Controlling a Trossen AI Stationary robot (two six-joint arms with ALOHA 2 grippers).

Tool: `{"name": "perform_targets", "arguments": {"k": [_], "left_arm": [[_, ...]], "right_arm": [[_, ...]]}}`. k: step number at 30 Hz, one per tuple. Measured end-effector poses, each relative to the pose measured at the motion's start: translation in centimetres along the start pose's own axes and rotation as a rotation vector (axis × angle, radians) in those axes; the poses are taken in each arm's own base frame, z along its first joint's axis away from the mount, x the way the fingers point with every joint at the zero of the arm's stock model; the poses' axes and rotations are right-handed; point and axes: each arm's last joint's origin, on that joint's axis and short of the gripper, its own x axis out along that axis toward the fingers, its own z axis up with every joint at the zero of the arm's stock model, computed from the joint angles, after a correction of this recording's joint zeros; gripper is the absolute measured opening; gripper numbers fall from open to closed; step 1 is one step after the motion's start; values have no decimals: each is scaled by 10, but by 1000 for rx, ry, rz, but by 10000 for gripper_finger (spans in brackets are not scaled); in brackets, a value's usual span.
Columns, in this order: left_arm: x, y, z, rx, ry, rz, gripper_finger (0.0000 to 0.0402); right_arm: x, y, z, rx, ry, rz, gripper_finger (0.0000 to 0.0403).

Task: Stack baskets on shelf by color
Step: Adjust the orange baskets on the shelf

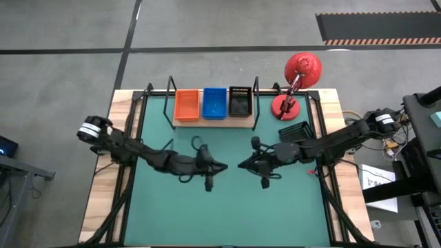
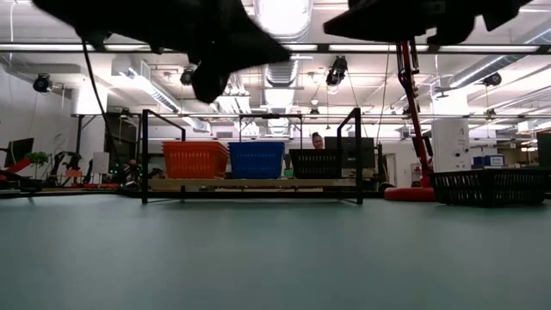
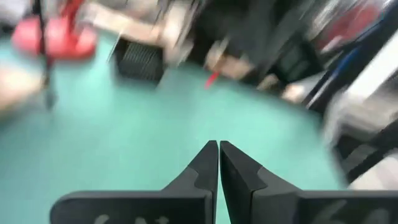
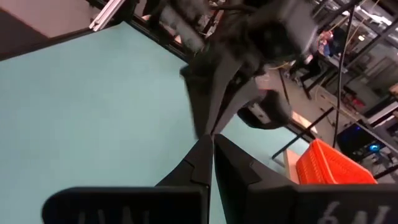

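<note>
Spanning the work area: green table mat (image 1: 227,200), bare across its middle, so both arms have room to meet there.
Shelf: the shelf (image 1: 213,122) sits at the far edge of the mat, its wooden board between black wire uprights, probably set back to keep the working space free.
Baskets on shelf: orange basket (image 1: 187,104), blue basket (image 1: 214,102) and black basket (image 1: 240,100) stand side by side, one colour per spot, which looks like the base for each colour stack.
Stray basket: another black basket (image 1: 294,130) rests on the mat just in front of the red desk lamp (image 1: 296,83), apart from the shelf; likely the next one to move.
Left gripper: the left gripper (image 3: 218,148) hovers over mid-mat, fingers pressed together, holding nothing.
Right gripper: the right gripper (image 4: 210,142) faces it closely, tips nearly meeting, likewise clenched and empty; still moving.
</note>
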Motion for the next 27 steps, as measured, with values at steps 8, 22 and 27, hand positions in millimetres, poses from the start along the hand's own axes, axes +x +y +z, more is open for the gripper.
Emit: {"name": "perform_targets", "arguments": {"k": [8, 22, 27], "left_arm": [[3, 8, 20, 99, 546, 383, 0], [-8, 80, 40, 502, 920, 433, 0], [-14, 111, 48, 555, 1000, 527, 0]], "right_arm": [[-20, 3, -10, 16, -2, -2, 9], [-38, 6, -19, 45, 5, 2, 9], [-38, 8, -23, 70, 15, 7, 9]]}}
